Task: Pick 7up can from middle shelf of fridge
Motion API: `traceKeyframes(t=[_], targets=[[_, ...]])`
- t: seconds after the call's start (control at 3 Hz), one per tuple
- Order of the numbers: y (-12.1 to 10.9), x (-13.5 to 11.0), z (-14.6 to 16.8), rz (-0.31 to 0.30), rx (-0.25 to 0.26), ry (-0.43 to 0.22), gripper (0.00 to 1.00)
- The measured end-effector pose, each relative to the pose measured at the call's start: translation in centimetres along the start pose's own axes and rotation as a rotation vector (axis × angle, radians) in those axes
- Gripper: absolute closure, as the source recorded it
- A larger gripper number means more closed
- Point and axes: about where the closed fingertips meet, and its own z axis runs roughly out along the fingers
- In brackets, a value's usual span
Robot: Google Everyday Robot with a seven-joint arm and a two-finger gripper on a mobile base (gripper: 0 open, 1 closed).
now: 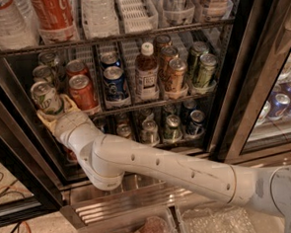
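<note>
The 7up can [45,97], pale silver with green marks, stands slightly tilted at the front left end of the middle shelf [149,104] of the fridge [242,83]. My gripper [55,110] reaches in from below, and its tan fingers [69,104] open around the can's lower half. My white arm [163,169] runs from the lower right up to it. A red can [82,91] stands right beside the 7up can.
Along the same shelf stand a blue can [115,83], a white-capped brown bottle [146,71] and green-gold cans [204,68]. Large bottles [52,13] fill the rack above and cans [171,127] the rack below. The ribbed steel base [126,201] and plastic bins [152,229] lie beneath.
</note>
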Motion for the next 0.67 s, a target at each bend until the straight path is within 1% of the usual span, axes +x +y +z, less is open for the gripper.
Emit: traceKeyframes(t=[0.33, 0.67], targets=[[0.01, -0.01, -0.03, 0.002, -0.001, 0.001, 0.12], [0.02, 0.0, -0.04, 0.004, -0.002, 0.002, 0.0]])
